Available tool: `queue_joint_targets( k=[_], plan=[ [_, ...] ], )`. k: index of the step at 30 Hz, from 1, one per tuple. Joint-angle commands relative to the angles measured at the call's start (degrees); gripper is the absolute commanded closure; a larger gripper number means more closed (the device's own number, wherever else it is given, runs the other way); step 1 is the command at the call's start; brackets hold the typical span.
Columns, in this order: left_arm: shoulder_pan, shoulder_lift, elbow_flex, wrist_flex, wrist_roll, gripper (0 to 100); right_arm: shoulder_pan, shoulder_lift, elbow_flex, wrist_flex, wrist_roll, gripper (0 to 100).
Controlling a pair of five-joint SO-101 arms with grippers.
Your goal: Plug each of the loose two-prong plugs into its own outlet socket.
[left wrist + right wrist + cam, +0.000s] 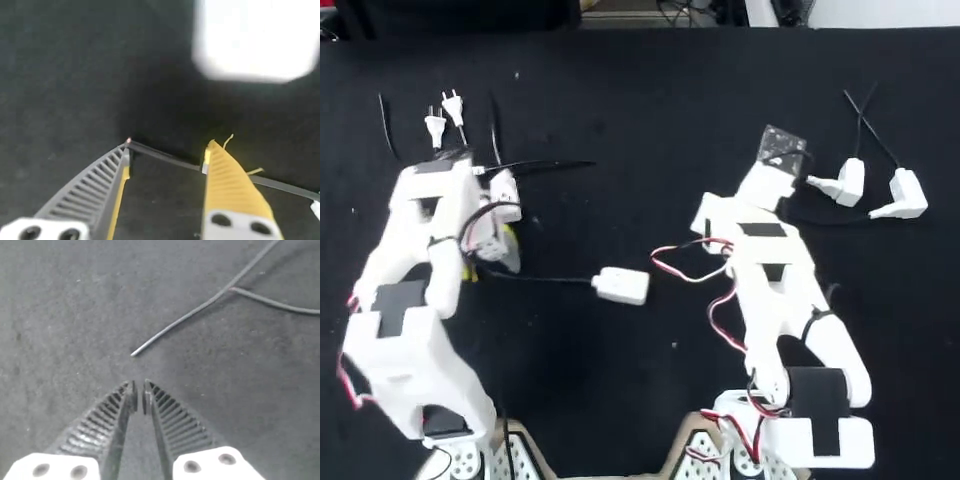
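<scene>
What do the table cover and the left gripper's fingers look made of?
The table cover looks like black felt or similar cloth: matte, fuzzy grain, lint specks. On the left gripper, the fingers look like printed plastic, one yellow, one grey: even ridges cross each face.

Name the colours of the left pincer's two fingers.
Left pincer: one finger yellow, the other dark grey; clearest in the left wrist view.
</scene>
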Motion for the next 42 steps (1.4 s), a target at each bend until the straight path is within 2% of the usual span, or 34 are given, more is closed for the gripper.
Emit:
queue_joint_targets(
  k=[1, 6, 14, 20, 27, 31, 36, 42],
  plan=[
    [-3.3, -13.5, 6.8, 0.8, -3.0, 77, -2.5, -3.0, -2.0, -0.7, -0.3, 98.7],
    [-5.0, -26.5, 13.8, -0.8, -4.0, 77, -3.3, -3.1, -2.3, 1.2, -0.3, 98.7],
    [-8.1, -36.5, 16.8, -14.9, -4.0, 76, -3.3, -3.1, -2.5, 2.8, -0.2, 98.7],
    [-8.7, -32.2, 12.8, -22.0, -10.1, 76, -4.8, -3.1, -2.3, 2.8, 5.1, 98.7],
    [-10.0, -15.4, -6.2, -18.0, -10.3, 76, -7.6, -3.1, -2.3, 2.6, 5.8, 98.7],
    [-9.5, -3.4, -20.4, -14.9, -5.4, 76, -7.6, -3.1, -2.5, 2.6, 5.8, 98.7],
    [-8.2, 12.7, -36.7, -11.5, 5.2, 76, -7.6, -3.1, -2.6, 2.5, 5.8, 98.7],
    [-4.4, 27.3, -57.2, -0.8, 18.4, 76, -7.6, -3.1, -3.1, 2.5, 5.8, 98.7]
  ],
)
